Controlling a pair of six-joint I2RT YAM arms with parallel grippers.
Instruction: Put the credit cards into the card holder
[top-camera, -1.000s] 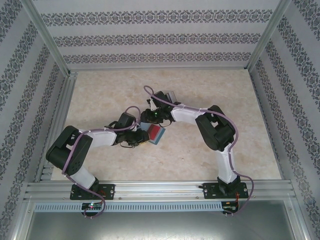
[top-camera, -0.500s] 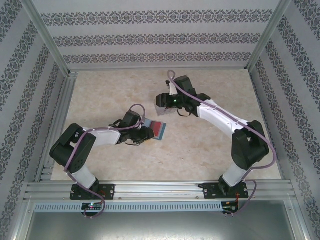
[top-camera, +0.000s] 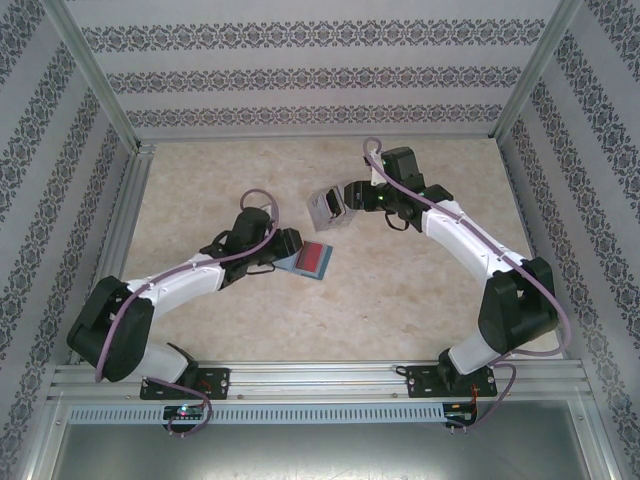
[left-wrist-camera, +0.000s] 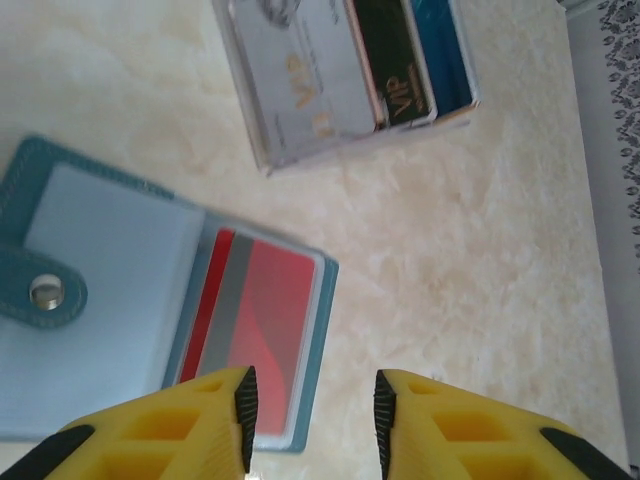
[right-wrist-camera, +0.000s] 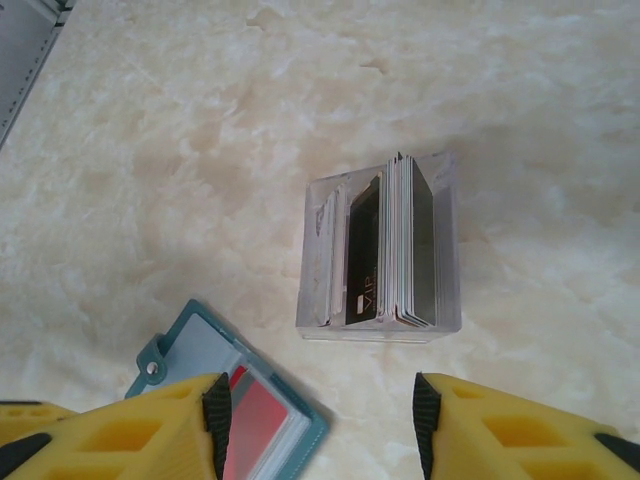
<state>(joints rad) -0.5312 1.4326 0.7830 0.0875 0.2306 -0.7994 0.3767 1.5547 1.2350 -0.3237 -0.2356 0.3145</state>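
Spreading beneath everything, the cream marbled surface (top-camera: 420, 290) is carrying two things near its middle. The left arm (top-camera: 180, 285) is reaching in from its near corner toward the centre, and the right arm (top-camera: 470, 245) is bending over from the other side toward the far half.

The card holder (left-wrist-camera: 110, 260) is lying open and flat on the surface, teal edging framing paler blue pockets. It is sitting just under the left tool (left-wrist-camera: 312, 400), whose yellow fingers are standing apart with nothing between them (released, gripping nothing). The right tool (right-wrist-camera: 322, 410) is hovering with its fingers spread wider, likewise empty, just short of the clear stand (right-wrist-camera: 318, 250).

That stand is sitting a little beyond the holder, apart from it, and is carrying several credit cards on edge in its slots: a pale card (left-wrist-camera: 310, 85), a black card (left-wrist-camera: 395, 60) and a blue card (left-wrist-camera: 440, 50). A red card (left-wrist-camera: 265, 320) with a grey stripe is sitting in the holder's pocket at the end away from the strap. A silver snap (left-wrist-camera: 45, 292) is showing on that strap.
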